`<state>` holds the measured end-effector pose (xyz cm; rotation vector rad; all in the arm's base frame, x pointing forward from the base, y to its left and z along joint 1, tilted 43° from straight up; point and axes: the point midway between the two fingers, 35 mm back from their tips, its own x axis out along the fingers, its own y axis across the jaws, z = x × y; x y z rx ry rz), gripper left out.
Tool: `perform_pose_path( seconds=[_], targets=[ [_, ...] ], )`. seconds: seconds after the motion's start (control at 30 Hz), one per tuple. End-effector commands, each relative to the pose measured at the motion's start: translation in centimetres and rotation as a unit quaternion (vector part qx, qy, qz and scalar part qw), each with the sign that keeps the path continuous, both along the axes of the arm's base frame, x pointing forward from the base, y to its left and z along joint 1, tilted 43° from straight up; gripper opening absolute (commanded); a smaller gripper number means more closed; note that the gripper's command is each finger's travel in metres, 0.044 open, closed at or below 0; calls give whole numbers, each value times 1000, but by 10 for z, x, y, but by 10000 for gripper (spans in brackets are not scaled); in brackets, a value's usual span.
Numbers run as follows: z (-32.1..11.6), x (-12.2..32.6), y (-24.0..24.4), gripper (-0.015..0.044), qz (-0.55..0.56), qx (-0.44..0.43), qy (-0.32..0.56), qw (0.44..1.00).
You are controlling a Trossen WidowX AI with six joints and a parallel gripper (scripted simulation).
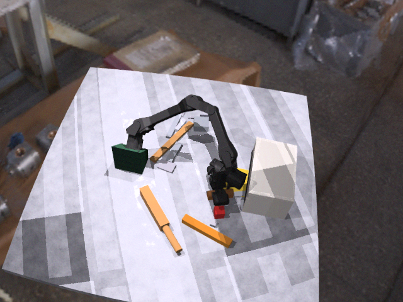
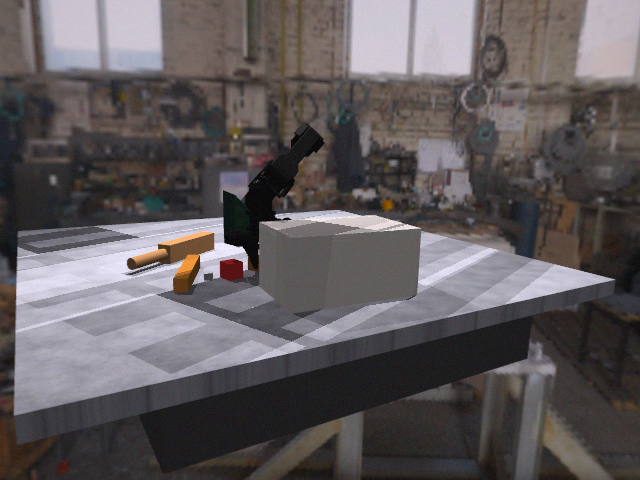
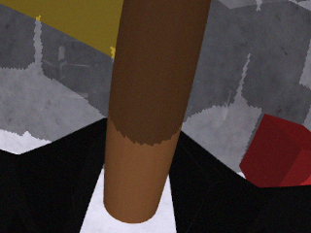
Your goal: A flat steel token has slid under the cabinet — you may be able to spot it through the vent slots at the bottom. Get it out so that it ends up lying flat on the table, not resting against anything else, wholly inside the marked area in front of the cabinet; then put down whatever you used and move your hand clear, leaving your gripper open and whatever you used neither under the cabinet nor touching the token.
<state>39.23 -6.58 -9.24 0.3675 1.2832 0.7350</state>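
My gripper (image 1: 220, 195) (image 3: 140, 131) is shut on the brown-orange round handle (image 1: 230, 194) (image 3: 155, 73), low over the table in front of the cabinet. In the wrist view the handle runs up out of view between the fingers. The cream cabinet (image 1: 273, 172) (image 2: 356, 263) stands at the right of the top view. The yellow marked area (image 1: 244, 172) (image 3: 73, 16) lies before it, partly hidden by the arm. A pale strip shows between handle and cabinet; whether it belongs to the tool I cannot tell. The vent slots and the steel token are not visible.
A red cube (image 1: 219, 212) (image 2: 231, 269) (image 3: 277, 152) stands close beside the gripper. A small grey piece (image 2: 208, 276) and an orange bar (image 1: 206, 230) (image 2: 186, 273) lie past it. An orange paddle-like block (image 1: 154, 207) lies farther left; another orange bar (image 1: 172, 141) and grey pieces lie near the arm.
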Motion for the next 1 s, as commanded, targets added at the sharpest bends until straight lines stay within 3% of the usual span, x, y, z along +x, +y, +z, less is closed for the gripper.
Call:
perform_pose_path(
  seconds=[0.0, 0.97],
  targets=[
    [1, 6, 0, 0, -1, -1, 1, 1000],
    [14, 14, 15, 0, -1, 0, 1, 1000]
  ],
)
